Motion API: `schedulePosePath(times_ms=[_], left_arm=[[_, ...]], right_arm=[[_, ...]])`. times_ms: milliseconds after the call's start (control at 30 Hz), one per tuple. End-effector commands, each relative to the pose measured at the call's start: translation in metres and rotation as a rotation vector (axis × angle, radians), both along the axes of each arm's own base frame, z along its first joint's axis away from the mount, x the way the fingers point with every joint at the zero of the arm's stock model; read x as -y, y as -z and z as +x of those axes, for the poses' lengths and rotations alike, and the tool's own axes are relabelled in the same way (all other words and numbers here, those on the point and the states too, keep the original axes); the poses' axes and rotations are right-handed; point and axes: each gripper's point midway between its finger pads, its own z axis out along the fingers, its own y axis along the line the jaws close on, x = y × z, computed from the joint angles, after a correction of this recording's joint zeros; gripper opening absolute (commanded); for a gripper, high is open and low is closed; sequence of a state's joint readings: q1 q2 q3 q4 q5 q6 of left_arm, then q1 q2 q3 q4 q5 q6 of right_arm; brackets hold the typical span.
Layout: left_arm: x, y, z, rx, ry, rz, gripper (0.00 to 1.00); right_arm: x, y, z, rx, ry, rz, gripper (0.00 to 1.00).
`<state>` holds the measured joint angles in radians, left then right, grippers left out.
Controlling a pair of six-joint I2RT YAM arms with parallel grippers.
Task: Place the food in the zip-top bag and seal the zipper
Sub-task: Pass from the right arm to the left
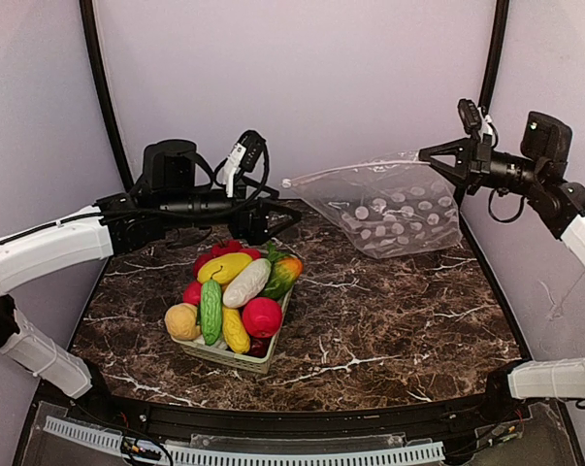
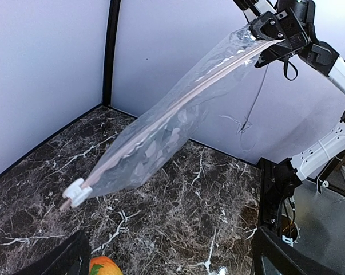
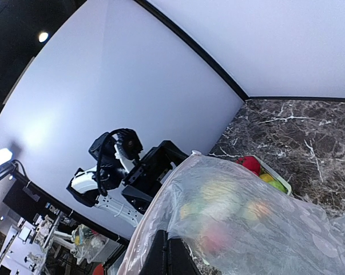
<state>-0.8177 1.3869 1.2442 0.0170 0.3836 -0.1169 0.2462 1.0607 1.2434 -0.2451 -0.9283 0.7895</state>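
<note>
my right gripper (image 1: 438, 162) is pinched tight on the top corner of the zip-top bag (image 1: 394, 209) and holds it up at the back right. the left wrist view shows what the top view barely does: the pink zipper (image 2: 183, 100) slanting down from that grip to its white slider (image 2: 78, 192) at the free end. my left gripper (image 1: 282, 209) is spread wide with nothing in it, near that slider end, and only the top view shows the food (image 1: 236, 291) clearly, heaped in the cream basket (image 1: 236, 361) on the marble table (image 1: 389, 311), while the right wrist view sees it blurred through the plastic.
</note>
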Motion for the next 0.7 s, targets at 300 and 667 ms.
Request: schedulePosePath(times_ms=[300, 667], left_arm=[[0.007, -0.026, 0.001, 0.037, 0.025, -0.205, 1.0], [0.015, -0.019, 0.011, -0.023, 0.037, -0.286, 1.0]], right_arm=[[-0.008, -0.04, -0.03, 0.115, -0.165, 0.124, 0.0], [-0.007, -0.053, -0.041, 0.16, -0.202, 0.171, 0.0]])
